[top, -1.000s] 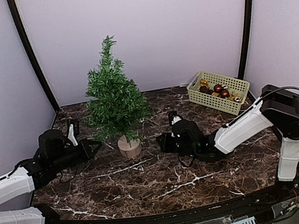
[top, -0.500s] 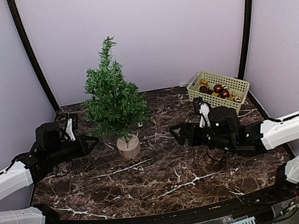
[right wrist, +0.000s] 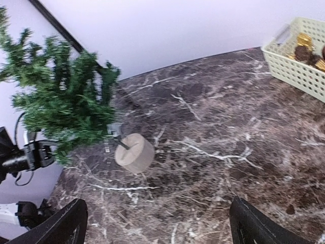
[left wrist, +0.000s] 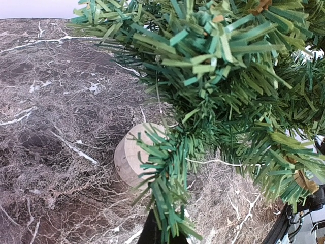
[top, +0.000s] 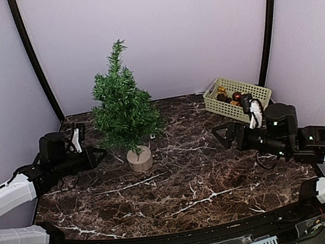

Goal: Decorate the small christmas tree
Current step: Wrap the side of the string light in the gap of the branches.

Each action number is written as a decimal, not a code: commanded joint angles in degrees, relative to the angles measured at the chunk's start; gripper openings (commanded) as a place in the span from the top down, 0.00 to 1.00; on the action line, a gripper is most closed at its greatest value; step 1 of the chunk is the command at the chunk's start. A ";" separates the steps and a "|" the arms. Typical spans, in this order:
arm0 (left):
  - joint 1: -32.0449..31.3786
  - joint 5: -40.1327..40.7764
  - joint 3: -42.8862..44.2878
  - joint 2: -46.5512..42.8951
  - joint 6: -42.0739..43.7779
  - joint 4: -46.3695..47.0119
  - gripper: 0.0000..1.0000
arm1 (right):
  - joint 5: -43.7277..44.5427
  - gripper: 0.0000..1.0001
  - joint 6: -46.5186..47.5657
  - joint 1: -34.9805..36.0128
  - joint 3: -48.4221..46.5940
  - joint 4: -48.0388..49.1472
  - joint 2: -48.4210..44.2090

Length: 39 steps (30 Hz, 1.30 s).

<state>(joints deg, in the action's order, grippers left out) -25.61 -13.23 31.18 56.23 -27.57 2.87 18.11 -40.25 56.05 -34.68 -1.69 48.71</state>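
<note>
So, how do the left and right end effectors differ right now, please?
The left end effector is shut; the right end effector is open wide. The left sits at the lower branches of the tree; the right is well clear of it, nearer the basket. Both point toward the tree.

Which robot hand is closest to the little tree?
The left gripper, right at the tree's low branches; the right gripper is over by the basket.

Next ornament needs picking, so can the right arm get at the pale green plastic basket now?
Probably yes: the pale green slotted plastic basket lies close beside that arm, nothing between; its open pincer just faces away.
</note>
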 commanded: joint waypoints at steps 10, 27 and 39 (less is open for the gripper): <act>0.47 -1.32 1.72 -0.09 1.29 -1.69 1.00 | -21.97 0.05 14.64 -0.50 6.30 6.08 4.84; 1.09 -0.25 1.75 -0.12 1.10 -2.44 1.00 | -27.96 0.64 25.68 2.33 -9.65 17.22 36.28; 2.33 0.05 1.36 -0.79 1.04 -2.53 1.00 | -1.34 1.00 11.52 -2.72 -1.11 -5.25 11.02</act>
<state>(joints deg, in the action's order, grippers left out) -24.08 -13.91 31.79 56.29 -27.18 1.48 8.64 -23.99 54.87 -37.39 1.87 66.70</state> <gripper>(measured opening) 0.016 0.004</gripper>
